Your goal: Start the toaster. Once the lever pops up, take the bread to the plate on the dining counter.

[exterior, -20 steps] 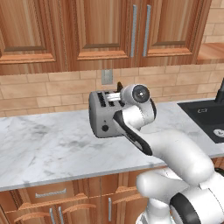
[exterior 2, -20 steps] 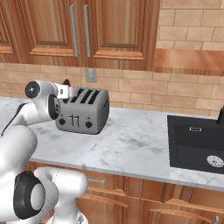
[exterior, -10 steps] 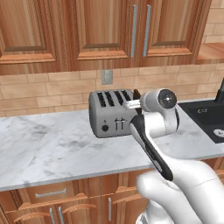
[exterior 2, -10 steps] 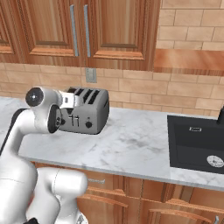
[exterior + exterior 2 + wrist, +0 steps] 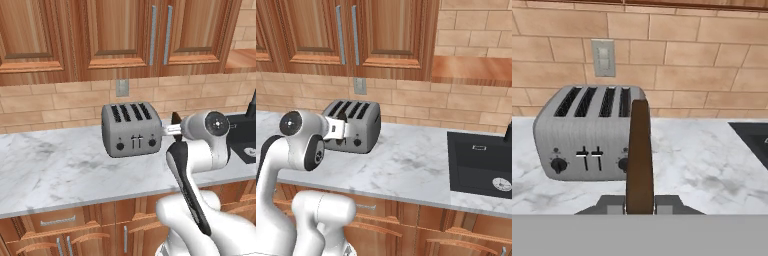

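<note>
Jaws pinching bread by lower end, slice upright, clear of toaster. Toaster behind it on marble table, slots empty. Black sink to right. Wall socket on brick wall beyond.

The toaster is a boxy silver-grey four-slot unit with black slots, two black knobs and two slim levers, standing upright on the marble bench near the brick wall. The bread, a thin brown slice, stands upright in the tool, just beside the toaster's right end.
</note>
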